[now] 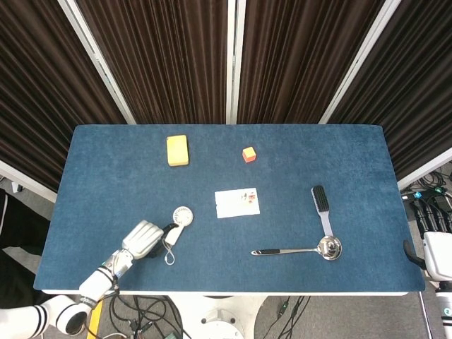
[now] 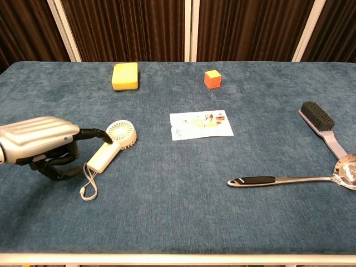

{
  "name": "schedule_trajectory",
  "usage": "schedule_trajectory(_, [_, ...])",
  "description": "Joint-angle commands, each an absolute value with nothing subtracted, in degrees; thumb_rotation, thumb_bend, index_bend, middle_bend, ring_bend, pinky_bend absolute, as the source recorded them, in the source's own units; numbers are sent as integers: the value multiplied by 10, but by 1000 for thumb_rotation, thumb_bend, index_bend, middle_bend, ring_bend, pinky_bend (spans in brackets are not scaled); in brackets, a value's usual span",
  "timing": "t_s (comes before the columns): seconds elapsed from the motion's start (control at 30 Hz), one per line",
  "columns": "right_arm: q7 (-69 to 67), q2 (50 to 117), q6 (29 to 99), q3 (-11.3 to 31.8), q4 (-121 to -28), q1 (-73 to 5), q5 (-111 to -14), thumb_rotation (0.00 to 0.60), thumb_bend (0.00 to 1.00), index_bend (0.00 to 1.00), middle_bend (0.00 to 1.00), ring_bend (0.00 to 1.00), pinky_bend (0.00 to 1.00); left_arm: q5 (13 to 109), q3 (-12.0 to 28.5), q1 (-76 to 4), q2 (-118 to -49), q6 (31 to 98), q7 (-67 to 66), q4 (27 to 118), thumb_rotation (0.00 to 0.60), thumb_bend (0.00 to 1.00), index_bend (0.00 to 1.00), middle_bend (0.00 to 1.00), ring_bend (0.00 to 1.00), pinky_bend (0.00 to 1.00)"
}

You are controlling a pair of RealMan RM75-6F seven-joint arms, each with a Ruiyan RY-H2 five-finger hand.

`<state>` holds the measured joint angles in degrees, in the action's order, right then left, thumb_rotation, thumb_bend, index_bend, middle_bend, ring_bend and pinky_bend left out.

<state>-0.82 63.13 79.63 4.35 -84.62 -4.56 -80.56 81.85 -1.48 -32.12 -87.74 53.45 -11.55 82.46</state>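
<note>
A small white handheld fan [image 1: 178,222] [image 2: 113,143] lies flat on the blue table [image 1: 282,155], its wrist cord [image 2: 88,183] trailing toward the front edge. My left hand [image 1: 142,239] [image 2: 38,139] sits just left of the fan, near the front-left edge. One dark fingertip [image 2: 97,133] reaches to the fan where the head meets the handle, and the other fingers curl loosely underneath, apart from it. The fan is not lifted. My right hand [image 1: 438,256] shows as a white shape off the table's right edge, with a dark finger beside it.
A yellow sponge [image 1: 177,150] and an orange cube [image 1: 248,154] lie at the back. A printed card [image 1: 237,202] sits mid-table. On the right lie a black brush [image 1: 321,207] and a metal ladle [image 1: 304,249]. Dark curtains hang behind.
</note>
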Motion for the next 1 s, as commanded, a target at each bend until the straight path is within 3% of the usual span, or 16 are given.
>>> schedule_trajectory(0.03, [-9,631,796,44,-846,-46,-805,600,327,0,0,0,0,830,-9,-321,-867,552,-110,838,600,423,180,890,865,851])
schedule_trajectory(0.4, [-12,632,796,44,-842,-46,-805,600,327,0,0,0,0,839,-2,-301,-800,612,-124,902,600,423,180,889,865,852])
schedule_trajectory(0.53, [-10,634,798,43,-843,-46,-807,600,327,0,0,0,0,827,5,-269,-790,667,-134,892,600,418,181,865,837,829])
schedule_trajectory(0.6, [-8,633,799,44,-847,-46,-808,600,327,0,0,0,0,825,8,-251,-791,701,-132,881,600,399,181,739,701,752])
schedule_trajectory(0.7, [-3,632,803,45,-855,-46,-810,600,327,0,0,0,0,823,10,-225,-783,741,-120,863,600,344,181,430,360,578])
schedule_trajectory(0.77, [0,632,806,47,-859,-47,-812,600,327,0,0,0,0,823,12,-209,-775,765,-108,854,600,294,181,263,191,450])
schedule_trajectory(0.87, [4,636,808,48,-861,-49,-813,600,327,0,0,0,0,825,14,-186,-764,800,-85,841,600,201,180,153,82,304])
schedule_trajectory(1.0, [10,640,805,46,-863,-51,-815,600,327,0,0,0,0,820,6,-154,-741,827,-77,842,600,99,180,121,46,226])
